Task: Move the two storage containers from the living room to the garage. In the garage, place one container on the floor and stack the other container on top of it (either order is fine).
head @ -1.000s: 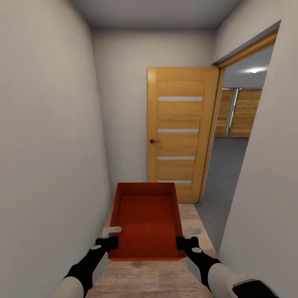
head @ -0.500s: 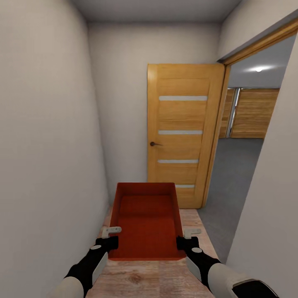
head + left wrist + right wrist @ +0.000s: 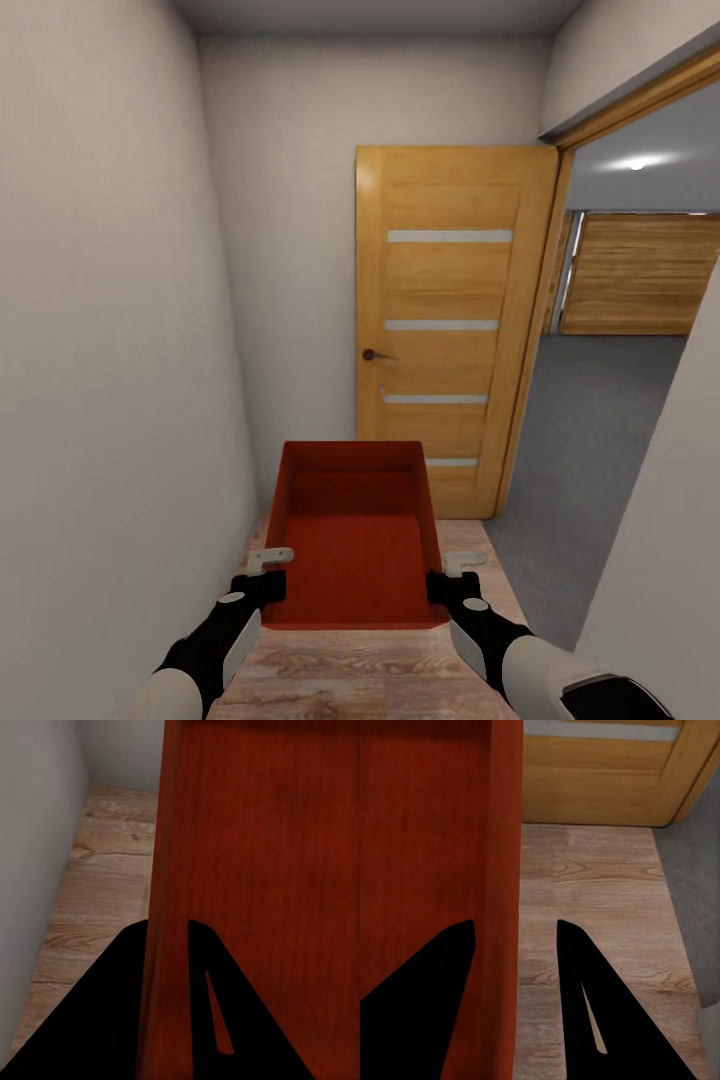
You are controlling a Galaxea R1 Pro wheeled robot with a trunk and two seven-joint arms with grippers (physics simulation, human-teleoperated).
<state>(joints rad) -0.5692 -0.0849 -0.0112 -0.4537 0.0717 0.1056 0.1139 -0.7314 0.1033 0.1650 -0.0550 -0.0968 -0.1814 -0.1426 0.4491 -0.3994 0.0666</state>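
I carry one orange-red storage container point(image 3: 355, 540), open-topped and empty, level in front of me above light wood planks. My left gripper point(image 3: 268, 572) is shut on its left wall near the close corner. My right gripper point(image 3: 450, 575) is open around its right wall. In the left wrist view the black fingers point(image 3: 112, 1020) straddle the container wall point(image 3: 161, 870). The right wrist view has the wall point(image 3: 506, 832) between that gripper's fingers point(image 3: 600, 1005). Through the doorway at right lies the garage floor point(image 3: 590, 430), dark grey concrete.
I stand in a narrow hallway between a white wall point(image 3: 100, 350) close on my left and a white wall corner point(image 3: 660, 560) on my right. An open wooden door point(image 3: 445, 320) stands ahead. A wooden garage door point(image 3: 640, 275) shows at the far right.
The camera has moved forward: the wooden door looks nearer and the doorway to the garage wider. The container and both grippers keep their places in the view.
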